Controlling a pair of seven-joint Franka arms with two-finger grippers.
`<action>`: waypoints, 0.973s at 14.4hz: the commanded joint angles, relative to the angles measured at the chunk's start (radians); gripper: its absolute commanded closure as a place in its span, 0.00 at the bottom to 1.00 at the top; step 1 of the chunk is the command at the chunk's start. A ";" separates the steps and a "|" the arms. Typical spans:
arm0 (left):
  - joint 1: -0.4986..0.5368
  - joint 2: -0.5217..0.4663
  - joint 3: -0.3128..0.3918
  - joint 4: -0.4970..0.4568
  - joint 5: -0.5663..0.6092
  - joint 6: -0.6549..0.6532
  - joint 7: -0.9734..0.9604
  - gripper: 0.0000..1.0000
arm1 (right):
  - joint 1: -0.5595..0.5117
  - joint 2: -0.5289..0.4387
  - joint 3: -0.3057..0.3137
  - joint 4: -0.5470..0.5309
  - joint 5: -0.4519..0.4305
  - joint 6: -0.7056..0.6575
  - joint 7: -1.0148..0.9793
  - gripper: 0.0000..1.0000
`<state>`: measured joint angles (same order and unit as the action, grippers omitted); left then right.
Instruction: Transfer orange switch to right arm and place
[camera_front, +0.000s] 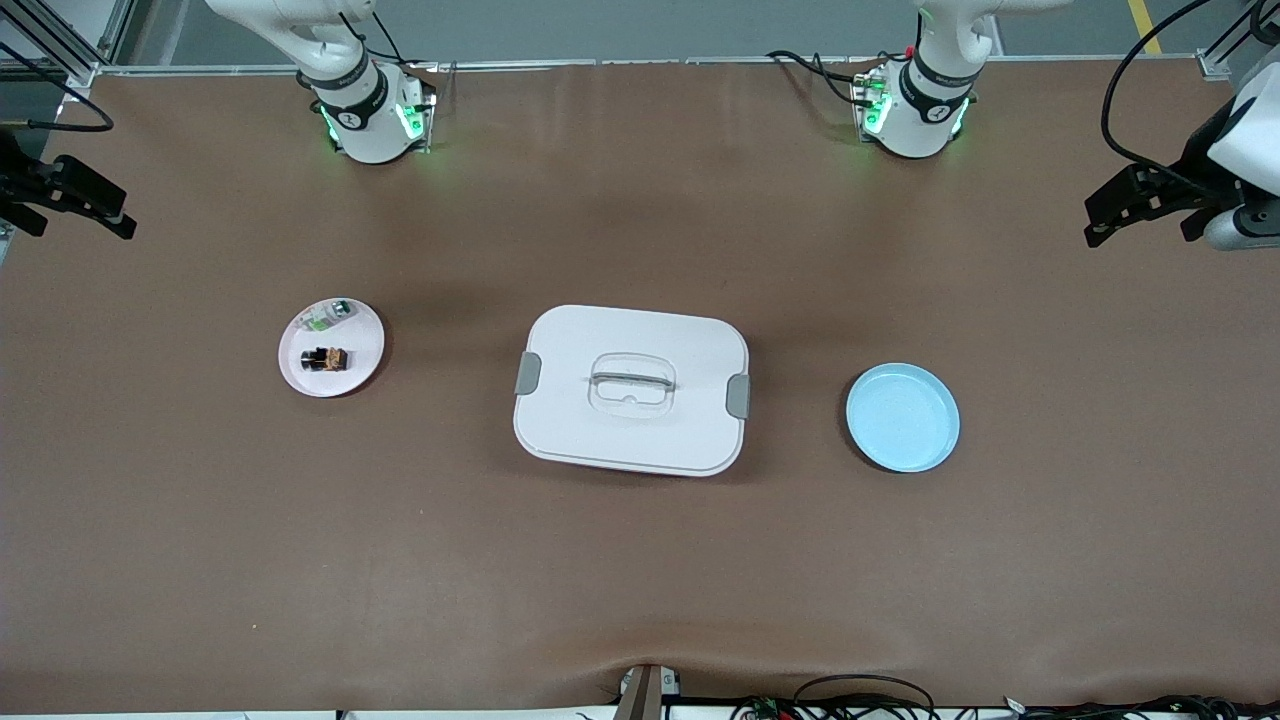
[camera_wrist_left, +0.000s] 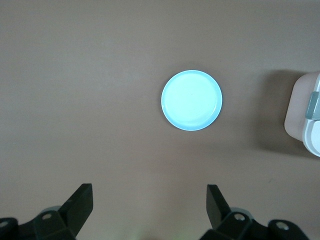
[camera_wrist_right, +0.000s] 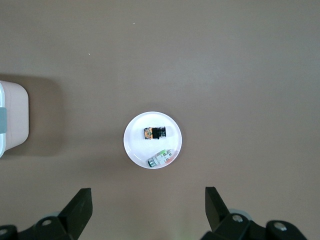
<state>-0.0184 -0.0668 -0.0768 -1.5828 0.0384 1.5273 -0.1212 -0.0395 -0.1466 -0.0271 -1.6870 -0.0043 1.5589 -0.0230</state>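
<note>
A brown table (camera_front: 640, 560) spreads wide, with broad bare stretches along every edge. One white lidded box (camera_front: 631, 389) sits at its middle. One blue plate (camera_front: 902, 417) lies toward the left arm's end, one white plate (camera_front: 305, 375) toward the right arm's end. On the white plate rest the orange switch (camera_front: 327, 358) and one small white-and-green part (camera_front: 329, 316). No writing can be read. The left gripper (camera_wrist_left: 149, 202) hangs released over the blue plate; the right gripper (camera_wrist_right: 148, 205) hangs released over the white plate.
</note>
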 joint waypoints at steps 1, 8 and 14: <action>0.005 -0.014 -0.006 0.000 -0.015 -0.021 -0.001 0.00 | 0.003 0.010 -0.004 0.020 0.007 -0.014 -0.009 0.00; 0.006 -0.011 0.000 0.020 -0.011 -0.021 0.014 0.00 | 0.015 0.024 -0.005 0.026 0.001 -0.045 -0.011 0.00; 0.006 -0.011 0.003 0.026 -0.005 -0.025 0.011 0.00 | 0.003 0.025 -0.010 0.056 0.010 -0.034 -0.008 0.00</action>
<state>-0.0164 -0.0675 -0.0753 -1.5660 0.0384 1.5217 -0.1201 -0.0335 -0.1343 -0.0307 -1.6617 -0.0043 1.5397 -0.0249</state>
